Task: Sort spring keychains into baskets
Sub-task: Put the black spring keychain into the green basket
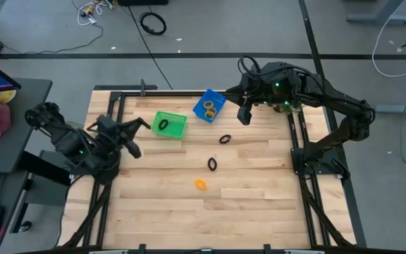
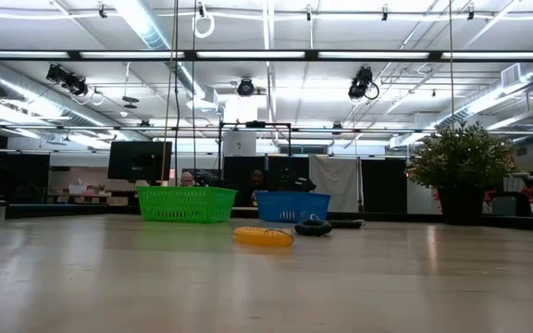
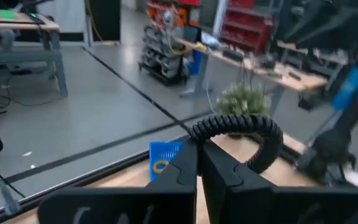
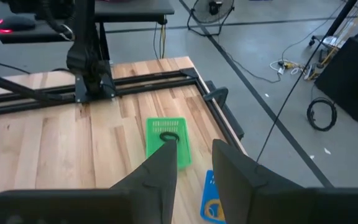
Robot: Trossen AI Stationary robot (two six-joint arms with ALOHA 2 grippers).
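Orange keychain (image 1: pixel 201 185) lies nearest us on the table, two black keychains (image 1: pixel 212 164) beyond it. Further back, our left gripper (image 1: pixel 145 125) clamps a black ring (image 3: pixel 241 134) beside the green basket (image 1: pixel 177 130). Our right gripper (image 1: pixel 245 118) hangs empty, fingers parted, near the blue basket (image 1: pixel 204 98).

Grey floor (image 1: pixel 210 28), ceiling strip lights (image 2: pixel 146 18), potted plant (image 2: pixel 461 166)

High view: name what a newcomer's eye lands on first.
The bright green basket and blue basket sit side by side at the table's far edge, orange rings in the blue one, a black ring in the green. The left gripper pinches a black spring keychain. One orange keychain lies loose mid-table.
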